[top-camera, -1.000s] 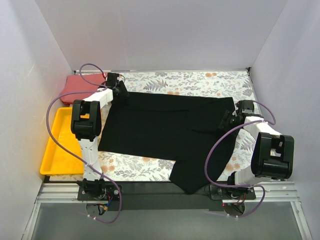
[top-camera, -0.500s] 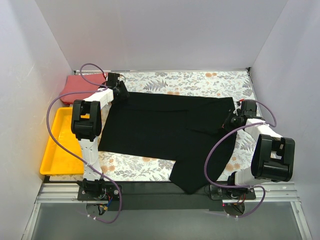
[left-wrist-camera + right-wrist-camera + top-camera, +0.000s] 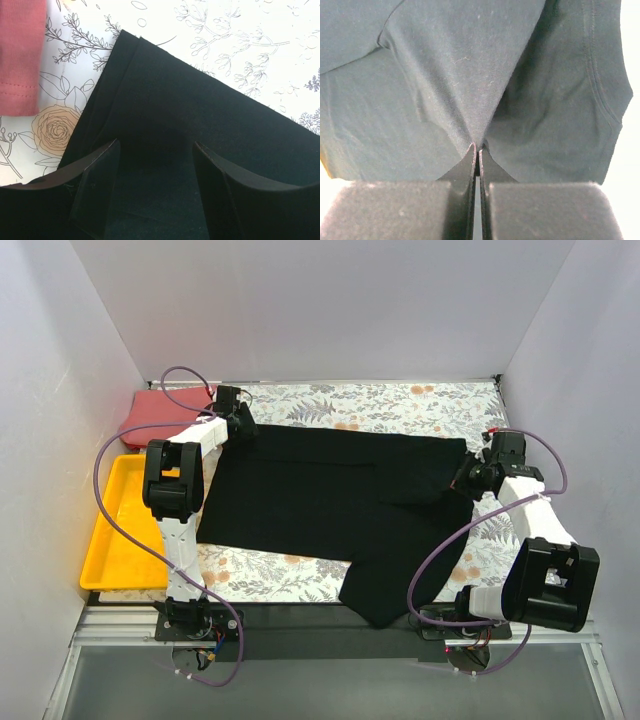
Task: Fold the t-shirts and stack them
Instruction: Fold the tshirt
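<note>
Right hand (image 3: pixel 478 148): drawn upward, clamped on black shirt (image 3: pixel 310 495) sleeve, lifting it.
Left hand (image 3: pixel 156 150): spread wide over shirt's far corner, empty.

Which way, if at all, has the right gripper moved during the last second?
Yes. The right gripper, shut on the large black cloth t-shirt, has moved upward, away from the table.

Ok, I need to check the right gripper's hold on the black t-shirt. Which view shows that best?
The right wrist view: the right gripper is shut on a pinched ridge of the black t-shirt. The top external view shows only the gripper at the shirt's right edge; the left wrist view shows only another corner.
</note>
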You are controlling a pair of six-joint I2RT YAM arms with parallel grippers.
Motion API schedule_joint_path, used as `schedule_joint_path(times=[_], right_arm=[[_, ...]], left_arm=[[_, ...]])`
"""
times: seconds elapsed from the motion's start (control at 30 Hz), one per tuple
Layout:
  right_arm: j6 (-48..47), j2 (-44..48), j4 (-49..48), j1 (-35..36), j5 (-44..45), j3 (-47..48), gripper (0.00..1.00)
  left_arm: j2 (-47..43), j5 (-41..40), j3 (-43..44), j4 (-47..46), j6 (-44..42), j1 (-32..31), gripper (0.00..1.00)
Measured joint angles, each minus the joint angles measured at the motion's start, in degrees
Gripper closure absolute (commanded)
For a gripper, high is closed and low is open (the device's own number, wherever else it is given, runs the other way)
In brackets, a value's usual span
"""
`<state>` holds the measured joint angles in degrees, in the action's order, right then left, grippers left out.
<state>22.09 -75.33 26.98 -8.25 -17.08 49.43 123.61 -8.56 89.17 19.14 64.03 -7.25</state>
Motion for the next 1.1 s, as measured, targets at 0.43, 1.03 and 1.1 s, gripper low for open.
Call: schedule_joint_path(times=[0.43,1.03,1.1], right_arm=[[0.1,3.3,8.9,0.0,0.3,2.0,0.99],[4.2,6.0,11.9,1.7,-1.1,1.9,0.99],[4.8,6.7,11.3,2.7,-1.3,0.0,0.97]], left_arm=[[-0.2,-0.3,0.0,1.1,-0.9,0.4,0.41],[-0.2,-0.3,0.3,2.1,-1.4,0.7,0.41],[-0.2,-0.4,0.4,2.4,-1.5,0.8,0.41]])
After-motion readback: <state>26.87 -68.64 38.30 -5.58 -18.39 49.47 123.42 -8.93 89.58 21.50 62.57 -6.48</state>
